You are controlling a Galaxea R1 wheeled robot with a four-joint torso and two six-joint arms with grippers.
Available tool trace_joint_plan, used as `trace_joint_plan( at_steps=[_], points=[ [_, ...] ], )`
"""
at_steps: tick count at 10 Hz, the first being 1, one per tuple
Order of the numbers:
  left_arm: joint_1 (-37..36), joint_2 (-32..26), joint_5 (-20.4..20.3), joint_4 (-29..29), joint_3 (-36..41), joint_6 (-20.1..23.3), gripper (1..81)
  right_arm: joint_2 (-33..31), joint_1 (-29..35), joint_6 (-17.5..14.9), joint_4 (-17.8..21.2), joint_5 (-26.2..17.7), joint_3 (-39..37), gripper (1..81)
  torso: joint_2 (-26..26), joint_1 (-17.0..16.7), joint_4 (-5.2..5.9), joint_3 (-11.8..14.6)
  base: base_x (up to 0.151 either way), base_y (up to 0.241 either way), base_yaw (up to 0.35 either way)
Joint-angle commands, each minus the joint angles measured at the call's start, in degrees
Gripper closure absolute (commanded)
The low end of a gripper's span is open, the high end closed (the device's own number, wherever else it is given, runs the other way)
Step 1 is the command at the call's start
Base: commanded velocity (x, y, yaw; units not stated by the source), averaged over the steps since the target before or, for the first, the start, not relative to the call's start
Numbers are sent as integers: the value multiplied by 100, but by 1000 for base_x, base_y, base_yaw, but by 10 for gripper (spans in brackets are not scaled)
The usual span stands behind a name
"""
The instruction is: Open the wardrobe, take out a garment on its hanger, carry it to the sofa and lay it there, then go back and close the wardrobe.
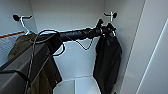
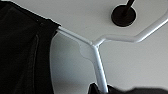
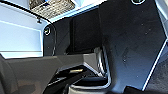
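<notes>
Even, cool daylight inside wardrobe; white walls bright, mild glare. Soft blur throughout. Garment near black, folds lost. Faint shadow behind hanger.

— What hangs on the left?
— An olive-brown jacket, on a pale hanger hooked over a dark wall peg.
— Anything else?
— A woven basket up high, in the right wrist view.

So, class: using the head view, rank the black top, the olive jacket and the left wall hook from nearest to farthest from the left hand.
1. Black top, hanging at the left hand, right side.
2. Olive jacket, left side.
3. Left wall hook, upper left.
</notes>
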Motion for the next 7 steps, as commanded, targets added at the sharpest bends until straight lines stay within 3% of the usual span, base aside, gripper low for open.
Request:
trace_joint_plan(
  at_steps=[1, 5, 6, 7],
  points=[
    [-1283, -182, -266, 218, 170, 172, 811, 9, 239, -15, 2, -304, 56, 10, 0, 0, 0, 0, 0, 0, 0],
    [-1758, -640, -222, 210, 487, 163, 811, 9, 230, -15, 2, -304, 47, 10, 0, 0, 0, 0, 0, 0, 0],
    [-1828, -719, -196, 210, 574, 163, 811, 9, 239, -15, 2, -304, 65, 10, 0, 0, 417, 0, 0, 0, 0],
    [-1847, -807, -187, 218, 688, 163, 811, 9, 239, -15, 2, -304, 74, 10, 0, 0, 594, 0, 0, 0, 0]
  ],
)
